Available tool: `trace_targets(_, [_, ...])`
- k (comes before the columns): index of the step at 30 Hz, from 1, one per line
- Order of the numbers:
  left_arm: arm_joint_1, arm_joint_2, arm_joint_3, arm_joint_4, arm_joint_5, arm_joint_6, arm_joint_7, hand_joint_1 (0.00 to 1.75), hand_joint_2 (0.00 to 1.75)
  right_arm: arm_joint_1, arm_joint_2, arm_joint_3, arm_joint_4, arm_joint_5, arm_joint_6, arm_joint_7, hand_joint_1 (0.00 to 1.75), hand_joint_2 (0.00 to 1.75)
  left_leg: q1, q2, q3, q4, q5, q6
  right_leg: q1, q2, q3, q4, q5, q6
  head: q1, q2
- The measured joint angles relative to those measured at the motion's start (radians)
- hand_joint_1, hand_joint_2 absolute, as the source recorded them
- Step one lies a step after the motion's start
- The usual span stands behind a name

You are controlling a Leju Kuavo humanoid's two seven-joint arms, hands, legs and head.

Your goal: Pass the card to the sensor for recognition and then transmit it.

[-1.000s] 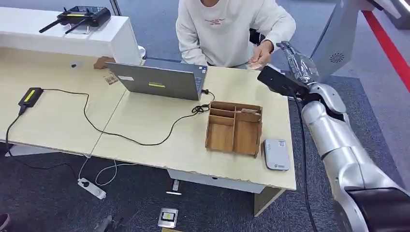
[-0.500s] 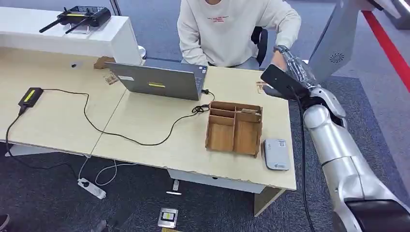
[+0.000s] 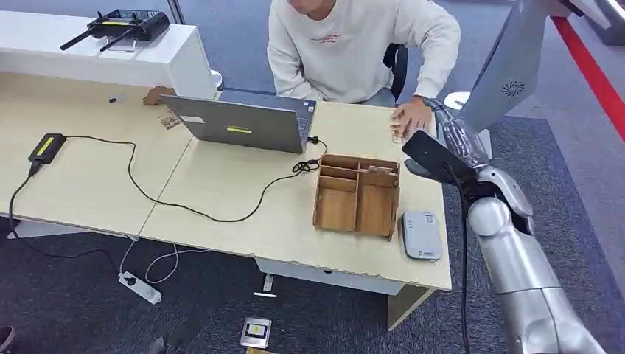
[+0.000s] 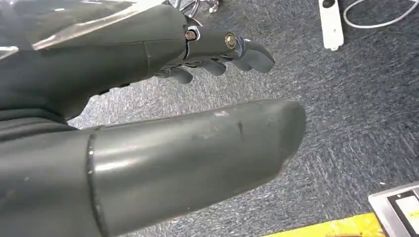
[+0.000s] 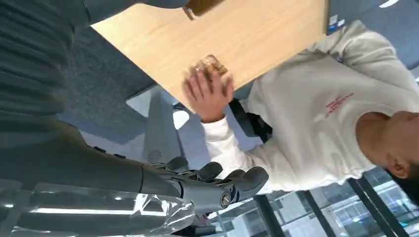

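The robot's right hand (image 3: 451, 127) hangs over the far right corner of the wooden desk (image 3: 243, 210), fingers apart and holding nothing. Just ahead of it, toward the seated person (image 3: 354, 44), that person's hand (image 3: 410, 118) presses a small brown card (image 5: 210, 64) flat on the desk. The grey card reader (image 3: 421, 235) lies back toward the robot from the right hand, near the desk's front edge and beside an open wooden organiser tray (image 3: 357, 195).

Judging by this, the card is with the person rather than in the robot's hand. The sensor pass cannot be confirmed from these pictures.

In the right wrist view the card peeks out from under the person's fingers; the head view shows little more than the covering hand there. The left wrist view shows the left hand (image 4: 163, 98) hanging over grey carpet (image 4: 356, 94), fingers loosely spread and empty, with a white power strip (image 4: 330, 22) on the floor beyond it.
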Motion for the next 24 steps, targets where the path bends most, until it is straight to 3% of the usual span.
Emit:
trace_targets(8, [-0.019,-0.004,-0.001,0.000,-0.036,-0.005,0.018,0.00,0.00,0.077,-0.032,0.000,-0.065,0.079,-0.035,0.041,0.00,1.75,0.000,0.000,0.000,0.000,0.000,0.000,0.000,0.000,0.000,0.000,0.000,0.000,0.000,0.000])
trace_targets(24, [-0.041,-0.011,-0.003,0.000,-0.080,-0.014,0.033,0.00,0.00,0.039,-0.030,0.010,0.048,0.250,-0.116,-0.008,0.00,1.75,0.000,0.000,-0.001,0.000,0.000,0.000,0.000,0.000,0.000,0.000,0.000,0.000,0.000,0.000])
